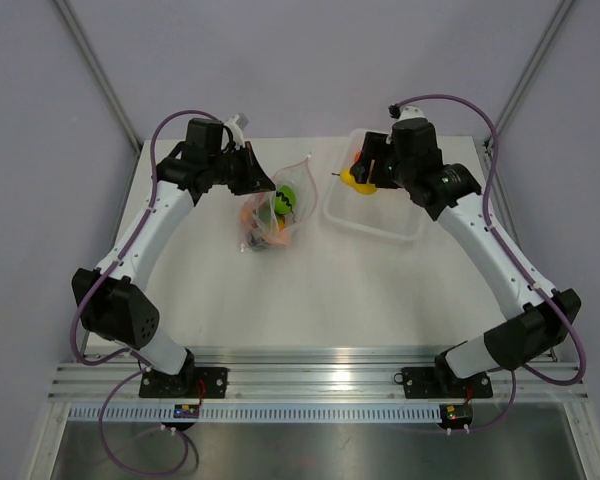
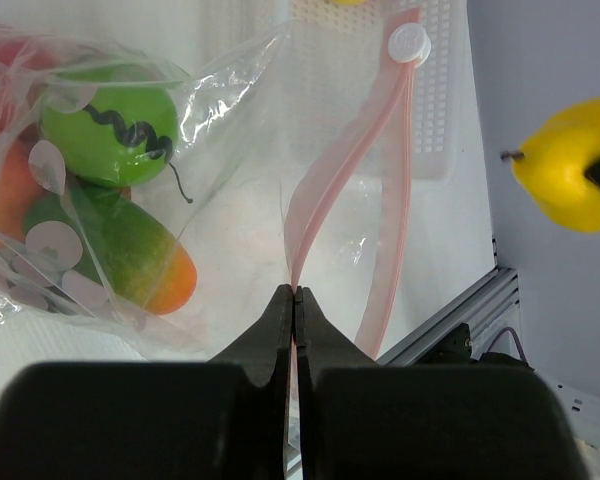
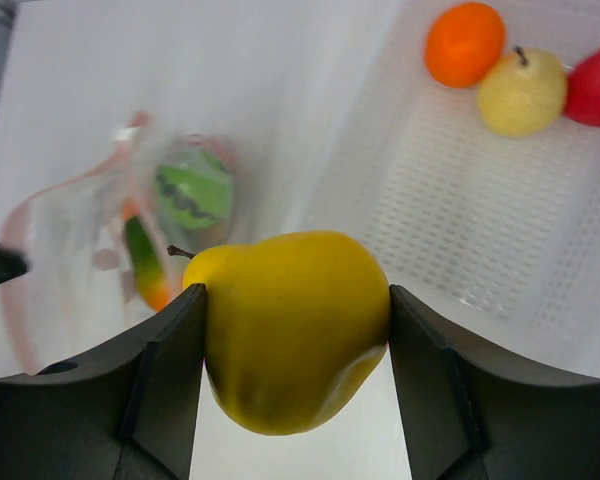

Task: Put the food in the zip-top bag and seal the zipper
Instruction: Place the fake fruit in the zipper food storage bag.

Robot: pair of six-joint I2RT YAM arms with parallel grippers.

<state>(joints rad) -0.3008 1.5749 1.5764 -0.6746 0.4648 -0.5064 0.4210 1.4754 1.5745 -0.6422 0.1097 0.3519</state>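
**Pear's in the air, bag's being held by its strip**

Standing at the table (image 1: 280,300) here. Closest to me, the zip-top bag (image 1: 272,218) is lying crinkled between the two arms, and a green fruit (image 2: 110,135) with a dark squiggle is sitting inside with some orange and red ones. The left gripper (image 2: 295,300) is pinching the pink zipper (image 2: 325,190) tight at the bag's far side. Further back, the right gripper (image 3: 295,300) is clamping a yellow pear (image 3: 290,340) over the bag-side edge of the tray (image 3: 460,230). An orange (image 3: 464,42), a pale pear (image 3: 521,92) and a red apple (image 3: 595,85) are lying in the tray.
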